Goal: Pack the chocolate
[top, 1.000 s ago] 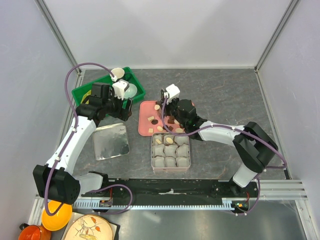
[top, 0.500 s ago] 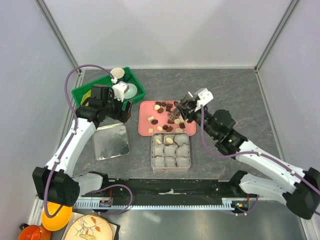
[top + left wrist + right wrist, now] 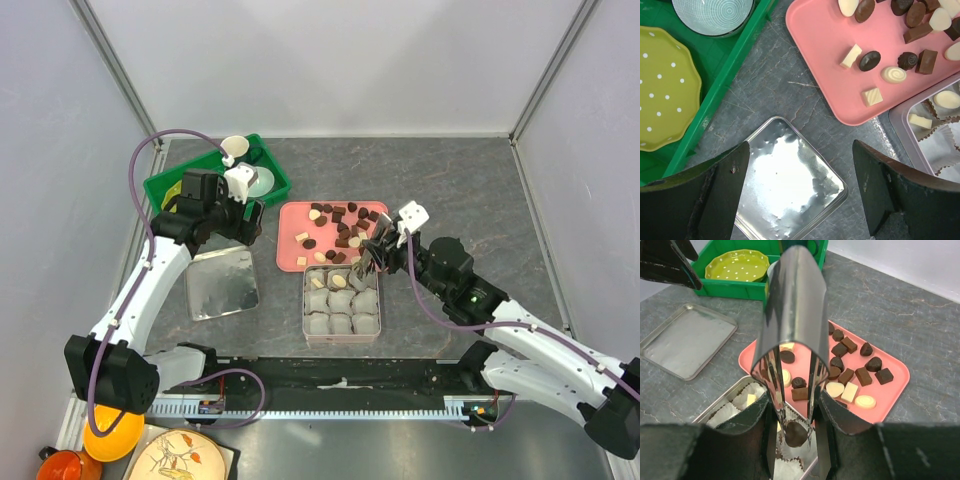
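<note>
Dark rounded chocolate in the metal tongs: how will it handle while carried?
The dark rounded chocolate is small, so probably light. Only the narrow tips of the metal tongs pinch its curved sides, so it could slip or twist. Dropped, it would likely roll unless a white pleated paper cup catches it.

Brown, cream chocolate (image 3: 869,60) on pink tray (image 3: 820,45)

Two slender robot arms, white shell links joined by black joint housings. The left arm (image 3: 145,290) and right arm (image 3: 545,335) each trail a thin purple cable (image 3: 134,165) that loops loosely alongside. A white, boxy camera block (image 3: 240,180) sits at each wrist. The left gripper (image 3: 800,195) has broad, matt black fingers (image 3: 705,200) with worn, pale-scuffed edges. The right gripper (image 3: 792,432) is the same dark plastic.
</note>
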Controlling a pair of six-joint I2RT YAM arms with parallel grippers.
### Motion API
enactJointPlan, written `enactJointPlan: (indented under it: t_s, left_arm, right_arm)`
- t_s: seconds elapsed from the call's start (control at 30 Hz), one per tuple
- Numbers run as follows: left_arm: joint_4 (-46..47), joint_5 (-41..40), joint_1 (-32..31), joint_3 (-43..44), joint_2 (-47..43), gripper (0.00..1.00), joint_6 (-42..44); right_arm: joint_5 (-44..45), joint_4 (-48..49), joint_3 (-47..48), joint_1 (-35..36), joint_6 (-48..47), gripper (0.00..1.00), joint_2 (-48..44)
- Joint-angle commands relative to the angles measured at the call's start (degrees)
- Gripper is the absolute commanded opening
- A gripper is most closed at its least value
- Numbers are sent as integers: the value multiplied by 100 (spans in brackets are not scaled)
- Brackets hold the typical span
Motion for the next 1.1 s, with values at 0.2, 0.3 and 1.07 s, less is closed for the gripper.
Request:
enactJointPlan:
  t_s: [0.2,0.3,1.07]
  left_arm:
    - [148,-72,21,-80,-152,90,170]
    - [149,-81,21,-106,-152,90,179]
    - [131,-72,21,-98,-257,90,170]
  right_arm:
    - [-17,491,-60,-4,58,34,337]
    - [0,500,-60,-4,58,34,311]
    - [-105,280,204,-4,14,46,82]
